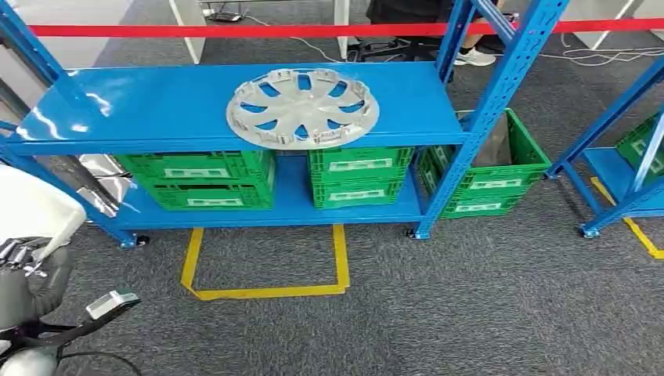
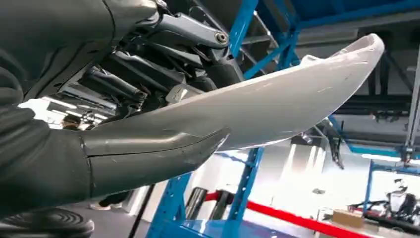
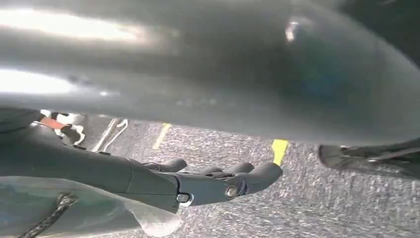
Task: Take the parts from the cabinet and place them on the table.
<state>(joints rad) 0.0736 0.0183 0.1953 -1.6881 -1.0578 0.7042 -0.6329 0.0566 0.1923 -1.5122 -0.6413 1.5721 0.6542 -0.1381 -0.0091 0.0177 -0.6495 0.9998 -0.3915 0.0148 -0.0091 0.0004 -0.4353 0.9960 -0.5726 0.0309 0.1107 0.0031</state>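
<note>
Blue metal shelf rack (image 1: 235,102) ahead in head view, two levels, standing on grey carpet floor (image 1: 470,305). Silver hubcap (image 1: 302,107) lies flat on the top shelf, right of centre, near the front edge. Lower shelf carries green crates (image 1: 202,178) stacked in two piles; a third green crate stack (image 1: 489,168) sits on the floor just beside the rack's right post. Yellow tape outline (image 1: 266,291) marks the carpet in front of the rack. Red barrier tape (image 1: 235,30) runs across behind the rack; a person's shoe (image 1: 475,56) and cables lie on the floor beyond it. Second blue rack (image 1: 626,164) at the right edge, with another green crate.

Left hand (image 2: 124,124) in left wrist view: thumb and dark fingers (image 2: 114,84) clamp a white curved part (image 2: 277,99), thumb on one face, fingers on the other. The same white part (image 1: 31,207) shows at the left edge of head view, above the left arm. Blue rack posts and red tape sit behind it in the wrist view.

Right hand (image 3: 198,181) in right wrist view: fingers (image 3: 257,173) stretched out, loosely apart, holding nothing, over grey carpet with yellow tape lines. A blurred grey curved surface lies across that view; cannot tell what it is.
</note>
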